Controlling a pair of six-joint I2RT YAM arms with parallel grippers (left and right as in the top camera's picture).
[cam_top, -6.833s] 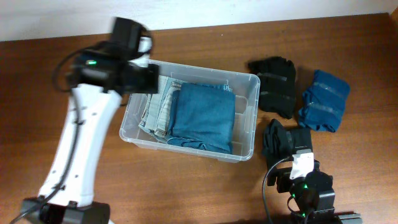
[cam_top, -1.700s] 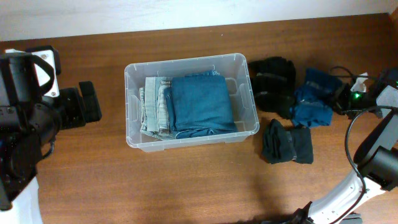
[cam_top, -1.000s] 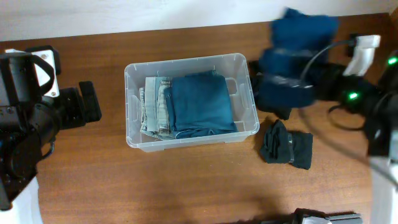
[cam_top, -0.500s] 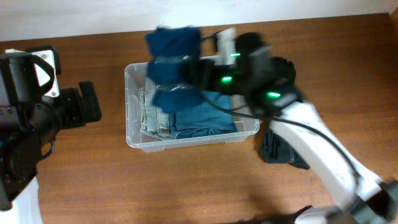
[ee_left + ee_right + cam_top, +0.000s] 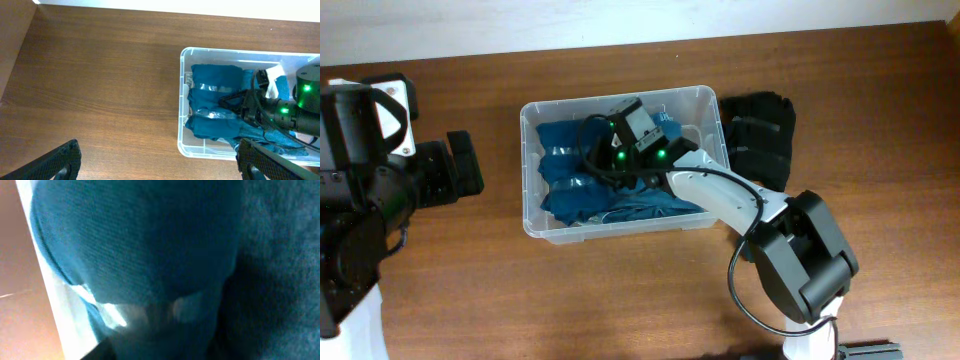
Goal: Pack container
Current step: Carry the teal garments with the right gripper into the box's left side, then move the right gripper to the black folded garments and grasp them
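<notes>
We find the container (image 5: 529, 175) at mid-worktop (image 5: 620, 290), holding blue clothes (image 5: 650, 200). The right claw (image 5: 231, 101) is inside it, against a banded garment (image 5: 212, 82); we cannot tell its grip. The left claw (image 5: 160, 162) hangs spread wide, empty, beside the container. Any print on the bands is unreadable.

Right arm (image 5: 720, 195) outstretched, left pincer (image 5: 160, 161) spread wide

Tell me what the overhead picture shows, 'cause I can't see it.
The right arm reaches into the clear container, its end effector among blue clothes inside. Black clothing lies on the wooden table beside the container.
</notes>
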